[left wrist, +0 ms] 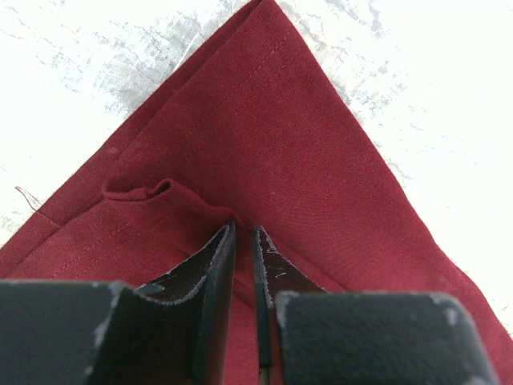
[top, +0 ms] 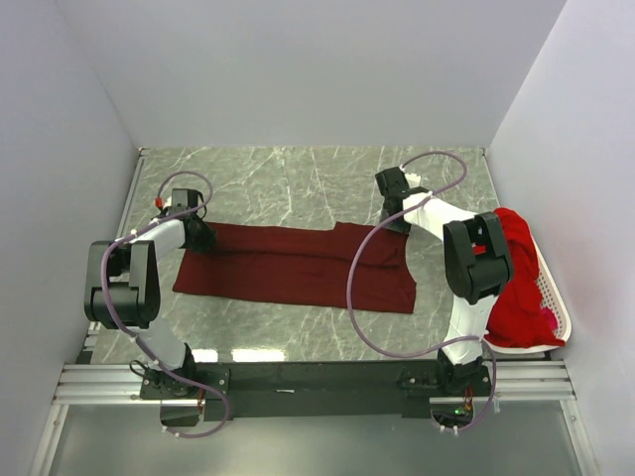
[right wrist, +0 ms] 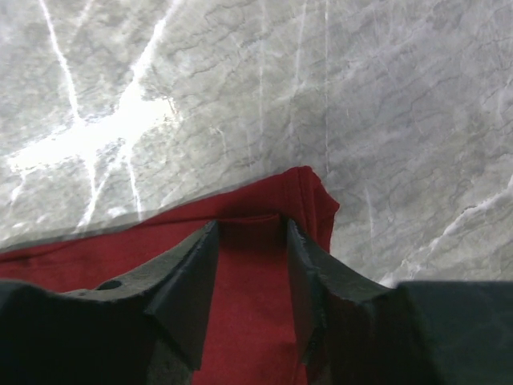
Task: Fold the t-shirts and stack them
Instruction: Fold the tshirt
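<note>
Left gripper (left wrist: 244,231) pinches and right gripper (right wrist: 250,230) openly straddles the maroon t-shirt (top: 298,264), folded long.

This seems to be a robotics laboratory cell and not a home, because plain white panels (top: 298,69) close the table (top: 298,178) on three sides and carry no decoration. The left arm (top: 124,283) and the right arm (top: 476,258) are bolted to an aluminium rail (top: 317,382) at the near edge. Loose purple cables (top: 352,297) loop over the grey marble-patterned table.
</note>
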`<state>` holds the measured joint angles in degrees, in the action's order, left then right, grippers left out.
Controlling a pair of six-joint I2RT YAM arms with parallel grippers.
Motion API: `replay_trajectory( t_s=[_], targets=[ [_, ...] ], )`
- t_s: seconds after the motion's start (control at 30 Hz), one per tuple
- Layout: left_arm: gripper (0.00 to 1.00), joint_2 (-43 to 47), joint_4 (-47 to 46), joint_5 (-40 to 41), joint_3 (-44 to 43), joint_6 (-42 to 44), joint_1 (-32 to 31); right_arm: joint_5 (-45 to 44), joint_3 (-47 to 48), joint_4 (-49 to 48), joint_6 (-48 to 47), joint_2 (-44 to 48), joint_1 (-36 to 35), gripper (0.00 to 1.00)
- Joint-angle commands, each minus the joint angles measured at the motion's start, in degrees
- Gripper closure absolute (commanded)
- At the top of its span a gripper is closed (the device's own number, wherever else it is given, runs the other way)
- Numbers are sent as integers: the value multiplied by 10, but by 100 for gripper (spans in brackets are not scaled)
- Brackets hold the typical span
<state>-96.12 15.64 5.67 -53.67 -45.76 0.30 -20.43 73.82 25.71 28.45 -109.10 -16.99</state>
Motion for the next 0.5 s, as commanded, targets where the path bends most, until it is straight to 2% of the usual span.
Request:
replay_trajectory(
  t_s=[0.0,0.1,0.2,0.37,0.47],
  targets=[
    [80,15,-10,-4,5,1,1,-20,12,-9,0,-6,6,54],
    [80,16,-10,-4,6,1,0,-16,12,-12,1,-6,5,57],
    [80,17,-10,-4,7,1,0,-16,12,-11,3,-4,6,78],
    [80,19,-10,-3,8,1,0,-15,8,-10,6,17,6,100],
    [80,20,-10,-2,10,0,0,-8,2,-9,6,38,4,100]
  ],
)
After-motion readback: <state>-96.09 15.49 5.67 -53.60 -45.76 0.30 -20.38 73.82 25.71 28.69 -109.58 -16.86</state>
